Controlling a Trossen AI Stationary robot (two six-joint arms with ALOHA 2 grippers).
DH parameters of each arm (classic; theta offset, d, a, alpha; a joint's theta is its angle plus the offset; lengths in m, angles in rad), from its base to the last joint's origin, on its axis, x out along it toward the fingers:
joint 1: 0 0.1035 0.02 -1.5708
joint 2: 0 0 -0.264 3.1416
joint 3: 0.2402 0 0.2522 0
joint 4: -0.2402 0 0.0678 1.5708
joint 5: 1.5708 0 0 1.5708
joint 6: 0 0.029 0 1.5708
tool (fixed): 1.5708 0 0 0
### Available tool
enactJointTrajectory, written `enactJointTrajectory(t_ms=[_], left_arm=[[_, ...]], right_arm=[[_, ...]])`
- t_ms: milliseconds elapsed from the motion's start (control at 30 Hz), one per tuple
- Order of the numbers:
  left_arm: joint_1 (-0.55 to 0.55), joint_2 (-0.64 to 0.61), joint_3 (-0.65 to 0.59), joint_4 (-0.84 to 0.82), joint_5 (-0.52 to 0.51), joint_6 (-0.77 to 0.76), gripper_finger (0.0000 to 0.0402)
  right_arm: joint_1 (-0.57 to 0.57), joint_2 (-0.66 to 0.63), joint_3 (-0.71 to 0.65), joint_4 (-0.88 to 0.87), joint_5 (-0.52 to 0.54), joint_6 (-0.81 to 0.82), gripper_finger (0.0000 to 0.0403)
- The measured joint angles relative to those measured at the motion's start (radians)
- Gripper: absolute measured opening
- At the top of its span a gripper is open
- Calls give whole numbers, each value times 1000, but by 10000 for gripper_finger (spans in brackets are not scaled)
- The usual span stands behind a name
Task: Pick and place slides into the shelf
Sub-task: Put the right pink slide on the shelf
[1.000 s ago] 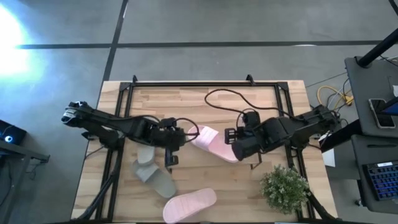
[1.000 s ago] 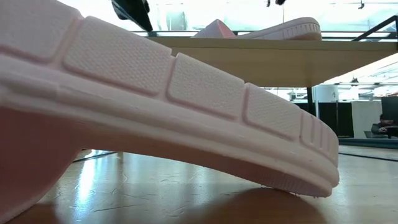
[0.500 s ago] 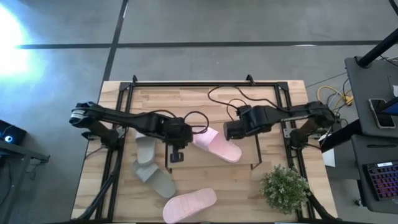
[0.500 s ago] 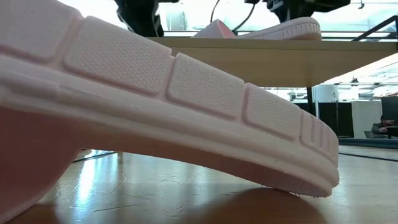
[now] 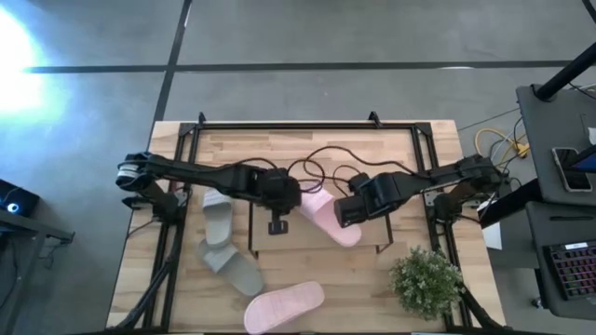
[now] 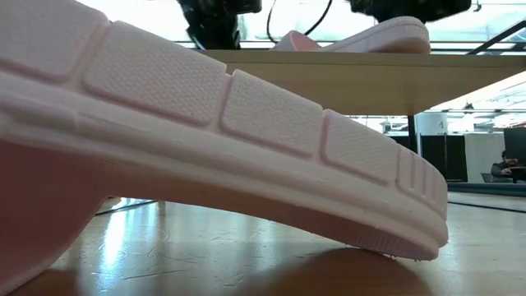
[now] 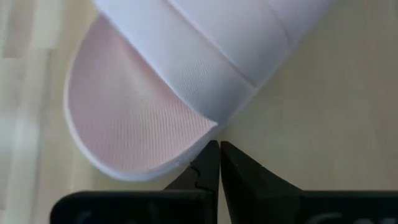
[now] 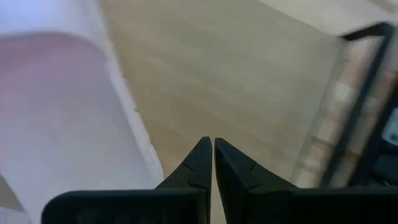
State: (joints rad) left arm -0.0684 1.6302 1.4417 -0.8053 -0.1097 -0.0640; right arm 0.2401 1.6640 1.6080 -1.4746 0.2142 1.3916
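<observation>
A pale pink slide [image 5: 328,221] lies sole down on the wooden top of the shelf [image 6: 329,78], at the table's middle. My left gripper [image 7: 219,144] is shut, its tips at this slide's left rim beside the strap. My right gripper [image 8: 209,142] is also shut. It points down over the plank close to the slide's right side [image 8: 74,124], apart from it. A second pink slide [image 5: 284,305] lies by the table's near edge and fills the low view [image 6: 205,148]. Two grey-green slides [image 5: 219,221] [image 5: 233,270] lie on the table at the left. My left gripper has its shut fingertips [image 7: 208,155] at the sole rim [image 7: 200,140] of the pink slide, where the strap's edge meets the sole. They slant down from the table's left. Whether they press the rim or stand just short of it, I cannot tell. The slide lies flat on the shelf top.
A small bushy green plant [image 5: 426,282] stands at the near right corner. A larger black tube frame [image 5: 279,126] runs round the table's far and side edges. Cables [image 5: 326,154] loop over the far half of the tabletop.
My left gripper has travelled toward the table's right and sunk a little, ending at the pink slide on the shelf. My right gripper has rolled about its wrist and come down beside that slide. The slide has shifted slightly toward the table's right on the plank.
</observation>
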Motion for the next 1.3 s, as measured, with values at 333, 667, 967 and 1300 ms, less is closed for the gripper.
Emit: enactJointTrajectory(t_ms=[333, 667, 967, 1300], left_arm=[[43, 1, 3, 66, 3, 24, 0], [43, 48, 14, 178, 41, 66, 0], [53, 6, 48, 100, -88, 125, 0], [29, -60, 23, 71, 97, -36, 0]], right_arm=[[26, 3, -69, 245, -67, -24, 11], [109, 2, -48, 240, -54, 67, 11], [121, -7, -48, 134, 13, 161, 11], [85, -40, -45, 78, 86, 207, 11]])
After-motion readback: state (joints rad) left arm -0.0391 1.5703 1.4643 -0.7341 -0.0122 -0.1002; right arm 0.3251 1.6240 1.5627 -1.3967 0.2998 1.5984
